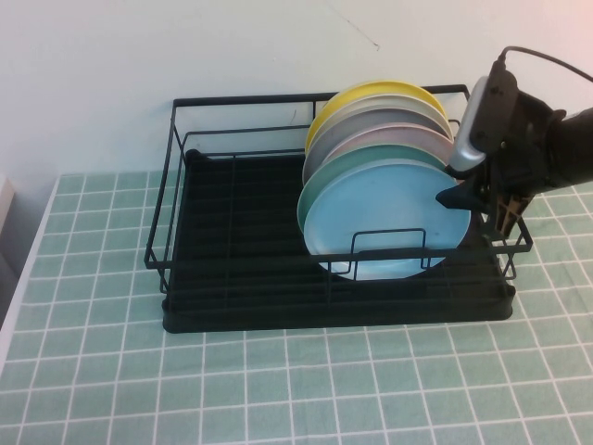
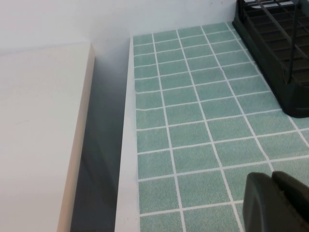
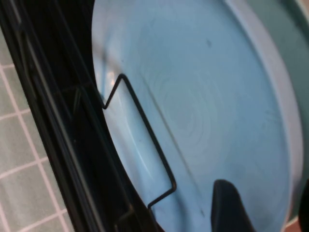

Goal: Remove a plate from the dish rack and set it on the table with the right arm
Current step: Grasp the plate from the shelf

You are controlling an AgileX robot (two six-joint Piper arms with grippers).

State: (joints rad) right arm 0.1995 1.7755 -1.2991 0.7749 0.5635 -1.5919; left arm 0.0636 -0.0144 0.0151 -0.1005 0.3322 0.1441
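— Where was the plate?

— Standing on edge in the rack, frontmost in a row of plates at the rack's right end, its blue face toward the camera side. A mint plate stood right behind it, then pink, grey and yellow ones further back.

— And the right gripper?

— At the plate's right rim, roughly level with its upper half, reaching in from the right side of the rack. The right wrist view showed the blue face filling the frame, with one dark fingertip lying over it near the rim.

— Were the jaws spread or pinching?

— Spread, about halfway. Only one finger showed clearly; the other was just in sight at the frame's edge, presumably behind the rim.

— What did the next move turn on?

— The plate stood upright with its rim toward the jaws, so I judged the grip had to straddle that edge, then lift upward clear of the front wire loop before setting down on the counter.

— The left gripper?

— Parked over the counter, well left of the rack. Its jaws looked pressed together, holding nothing.
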